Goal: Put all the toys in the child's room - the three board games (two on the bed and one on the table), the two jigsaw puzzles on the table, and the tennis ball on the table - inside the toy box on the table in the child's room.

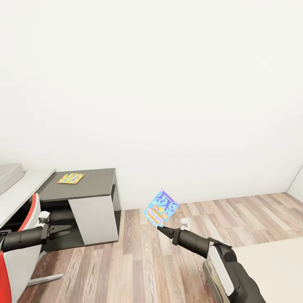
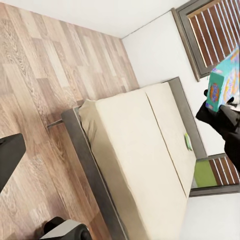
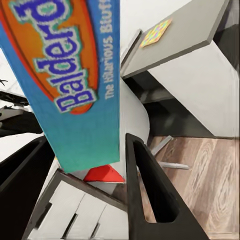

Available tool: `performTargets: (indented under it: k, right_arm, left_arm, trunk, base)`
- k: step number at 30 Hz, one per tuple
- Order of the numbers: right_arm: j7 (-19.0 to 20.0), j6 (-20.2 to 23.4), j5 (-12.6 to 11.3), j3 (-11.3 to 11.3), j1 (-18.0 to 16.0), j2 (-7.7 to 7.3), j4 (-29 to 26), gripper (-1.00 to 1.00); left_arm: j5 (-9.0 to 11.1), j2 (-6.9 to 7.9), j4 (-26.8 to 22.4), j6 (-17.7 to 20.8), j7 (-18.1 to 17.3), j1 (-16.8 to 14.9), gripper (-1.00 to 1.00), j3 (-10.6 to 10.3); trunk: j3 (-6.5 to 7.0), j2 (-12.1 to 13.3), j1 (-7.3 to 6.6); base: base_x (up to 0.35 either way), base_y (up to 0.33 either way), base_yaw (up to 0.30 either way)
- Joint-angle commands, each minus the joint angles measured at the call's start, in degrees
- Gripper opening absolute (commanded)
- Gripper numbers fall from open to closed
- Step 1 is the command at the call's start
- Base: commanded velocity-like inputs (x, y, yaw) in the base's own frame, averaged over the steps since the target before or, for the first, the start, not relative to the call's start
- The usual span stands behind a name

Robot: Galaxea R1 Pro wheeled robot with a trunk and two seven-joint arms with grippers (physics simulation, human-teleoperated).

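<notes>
Far left, a corner of the grey toy box (image 1: 8, 174) sits on the pale top of the table (image 1: 25, 189). Below it, a red and white chair (image 1: 19, 252) stands tucked in at the table's near edge. The left arm reaches across in front of that chair, held low and level, its left pincer (image 1: 63, 230) pointing right with the tips spread wide apart and nothing between them. Moving right, the table's lower dark top carries one jigsaw puzzle (image 1: 70, 178) lying flat near its far left corner, with a white panel (image 1: 94, 219) beneath it and open plank floor (image 1: 139, 261) stretching right. Mid-floor, the right arm angles up and left from the near right corner, and the right pincer (image 1: 160, 227) is clenched on the bottom edge of the blue board game (image 1: 161, 208), holding it upright and tilted in the air, well apart from the table. The right wrist view shows the box between the dark fingers (image 3: 150, 195). At near right, the beige bed (image 1: 273, 269) edges in; the left wrist view shows a small green thing (image 2: 188, 142) on its mattress.
</notes>
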Motion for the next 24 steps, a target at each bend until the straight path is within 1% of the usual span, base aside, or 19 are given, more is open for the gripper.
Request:
performTargets:
  k: [1,2,4,5,8,11,13,15,17,20,24]
  right_arm:
    - [-0.8,1.0,-0.6,-0.1,-0.1,-0.09,0.0,-1.00]
    - [-2.8,1.9,-0.8,-0.2,-0.1,-0.26,0.0,-1.00]
    - [-4.9,2.7,-1.0,-0.6,-0.1,-0.37,0.0,-1.00]
    - [-6.8,3.3,-1.1,-1.0,-0.1,-0.44,-0.1,-1.00]
    - [-9.0,4.8,-1.3,-1.6,-0.1,-0.50,-0.3,-1.00]
    - [-9.7,5.6,-1.4,-1.8,-0.1,-0.44,-1.4,-1.00]
    - [-9.9,5.9,-1.4,-1.7,-0.1,-0.46,-2.6,-1.00]
    - [-10.1,6.1,-1.4,-1.8,-0.1,-0.51,-4.1,-1.00]
    - [-10.1,6.2,-1.4,-1.8,-0.1,-0.53,-4.8,-1.00]
    - [-10.3,6.2,-1.3,-1.7,-0.1,-0.47,-5.3,-1.00]
    - [-10.6,6.2,-0.9,-1.4,-0.1,-0.19,-5.6,-1.00]
  left_arm:
    - [-0.1,0.00,0.0,0.6,-0.3,-0.1,1.00,0.0]
    - [-0.1,0.01,0.0,0.6,-0.3,-0.1,1.00,0.0]
    - [-0.1,0.01,0.0,0.6,-0.3,-0.1,1.00,0.0]
    - [-0.1,0.03,-0.1,0.6,-0.3,-0.1,1.00,0.0]
    - [0.2,0.30,-0.4,0.7,-0.3,-0.1,1.00,0.2]
    - [0.4,0.61,-2.2,1.1,-0.3,-0.1,1.00,0.4]
    - [0.5,0.77,-4.1,2.2,-0.3,-0.1,1.00,0.4]
    - [0.5,1.47,-6.3,3.7,-0.3,0.0,1.00,0.5]
    - [0.5,2.15,-7.0,4.3,-0.3,0.0,1.00,0.4]
    - [0.6,2.66,-7.5,4.6,-0.3,0.1,1.00,0.4]
    - [0.6,2.95,-7.8,4.8,-0.3,0.1,1.00,0.4]
  trunk:
    - [-0.13,-0.1,0.04]
    - [-0.13,-0.1,0.04]
    - [-0.13,-0.1,0.04]
    - [-0.13,-0.1,0.04]
    - [-0.13,-0.1,0.04]
    - [-0.13,-0.1,0.04]
    - [-0.13,-0.1,0.04]
    - [-0.13,-0.1,0.04]
    - [-0.14,-0.1,0.04]
    - [-0.21,-0.1,0.04]
    - [-0.40,-0.1,0.04]
  base:
    - [0.000,0.000,0.000]
    - [0.000,0.000,0.000]
    - [0.000,0.000,0.000]
    - [0.000,0.000,0.000]
    - [0.000,0.000,0.000]
    - [0.000,0.000,0.000]
    - [0.000,0.000,0.000]
    - [0.000,0.000,0.000]
    - [0.000,0.000,0.007]
    - [0.000,0.000,0.079]
    - [0.000,0.000,0.170]
